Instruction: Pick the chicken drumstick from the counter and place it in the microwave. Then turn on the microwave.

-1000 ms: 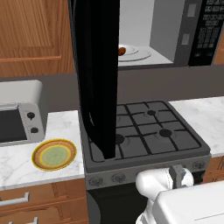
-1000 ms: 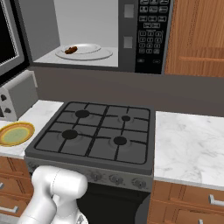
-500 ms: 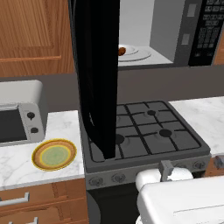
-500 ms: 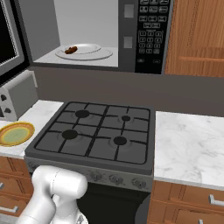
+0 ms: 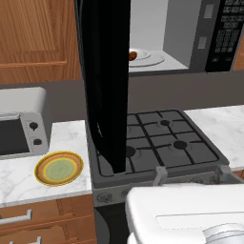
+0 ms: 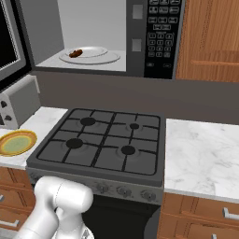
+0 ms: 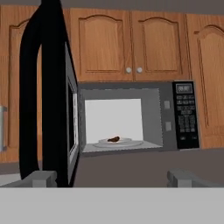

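Chicken drumstick (image 6: pixel 76 53) found lying on turntable (image 6: pixel 89 55) inside open microwave (image 7: pixel 139 119), judged light, firm, greasy (best pinched across thick end if regripped); gripper (image 7: pixel 111 178) empty, jaws wide apart, well back.

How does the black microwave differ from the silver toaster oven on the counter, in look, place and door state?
The microwave is black and mounted up under the wooden cabinets; the toaster oven is silver and sits on the counter.
The microwave's door hangs wide open, showing the chicken drumstick inside; the toaster oven's door is shut.
The microwave has a keypad, the toaster oven two knobs.
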